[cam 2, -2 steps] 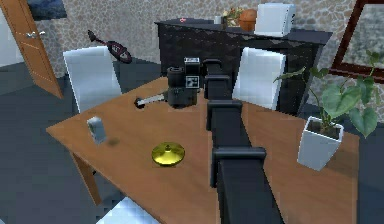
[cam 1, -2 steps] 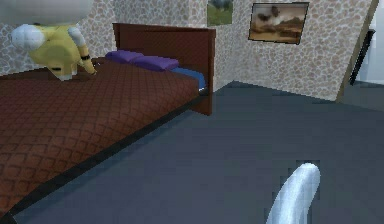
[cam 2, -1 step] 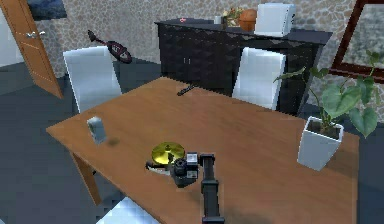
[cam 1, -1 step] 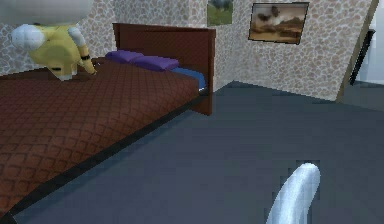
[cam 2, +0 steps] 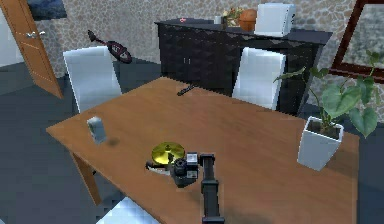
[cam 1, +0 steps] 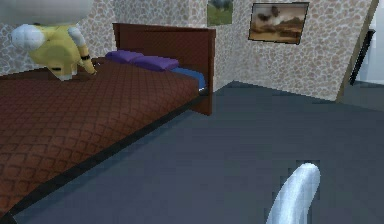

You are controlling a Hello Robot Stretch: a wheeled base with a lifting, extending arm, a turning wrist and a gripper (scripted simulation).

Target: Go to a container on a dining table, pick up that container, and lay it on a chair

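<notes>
Framed picture [cam 1: 278, 22]: no legible text.
White box [cam 2: 273, 18] near the sideboard's [cam 2: 195, 55] right end: no legible print.
Elsewhere: nothing readable.

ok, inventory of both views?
bed: 1, brown cover, forward view's left
pillows: 2, purple, at headboard
plush toy: 1, yellow, on bed
pictures: 2, framed, far wall
table: 1, wooden, arm side view's middle
chairs: 2, white, table's far side
container: 1, grey, table's left
disc: 1, yellow, beside tool
plant: 1, green, white pot, table's right
sideboard: 1, black, back wall
arm: 1, dark, bottom edge
tool: 1, dark, arm's end; can't tell if holding
</notes>
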